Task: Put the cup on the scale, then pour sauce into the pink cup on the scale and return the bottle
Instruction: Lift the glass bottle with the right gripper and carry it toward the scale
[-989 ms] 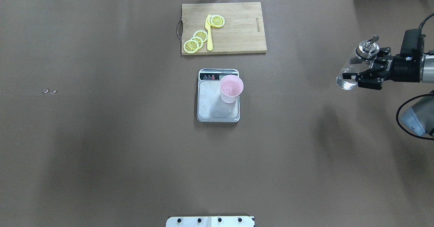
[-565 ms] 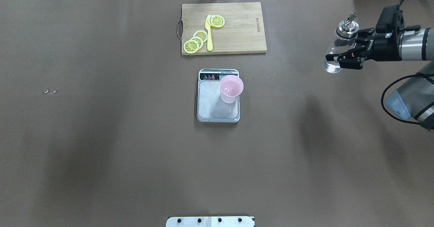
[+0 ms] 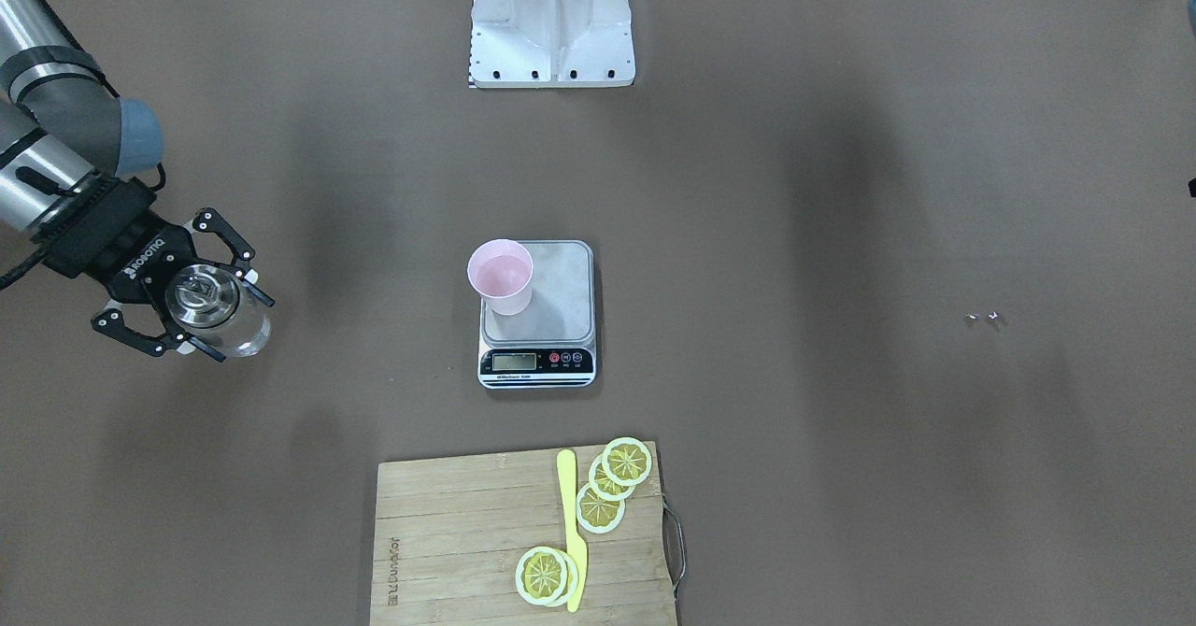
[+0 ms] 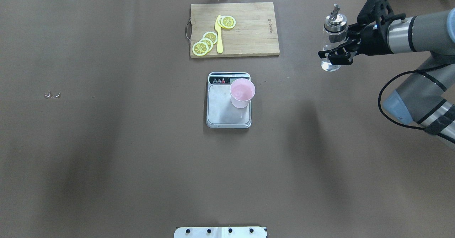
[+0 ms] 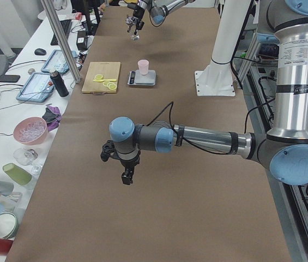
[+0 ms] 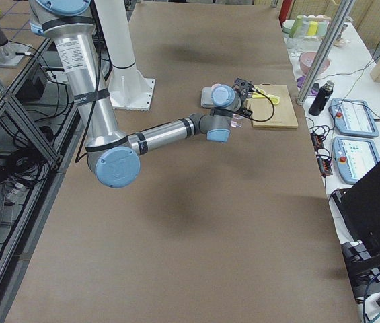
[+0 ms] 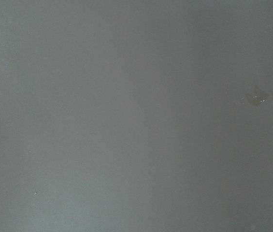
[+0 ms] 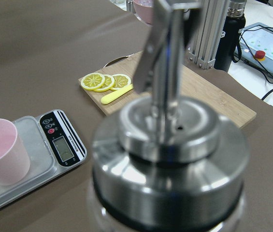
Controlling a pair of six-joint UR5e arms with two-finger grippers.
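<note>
The pink cup (image 4: 242, 93) (image 3: 502, 276) stands upright on the right part of the scale (image 4: 223, 112) (image 3: 556, 290), mid-table. My right gripper (image 4: 333, 56) (image 3: 243, 329) is shut on the glass bottle (image 4: 333, 28) (image 3: 204, 297). It holds the bottle tilted above the table, far to the right of the scale. Clear sauce (image 4: 328, 66) shows in the bottle's bottom. The bottle's silver spout cap (image 8: 170, 145) fills the right wrist view. My left gripper (image 5: 125, 169) shows only in the exterior left view, low over bare table; it is open.
A wooden cutting board (image 4: 249, 35) (image 3: 448, 533) with lemon slices (image 4: 205, 42) and a yellow knife (image 4: 219, 35) lies beyond the scale. Two tiny scraps (image 4: 52, 95) lie at the left. The robot base (image 3: 551, 19) stands at the near edge.
My right arm has carried the bottle away from the robot and leftward in the overhead view. The bottle is still tilted. Cup and scale have not moved.
</note>
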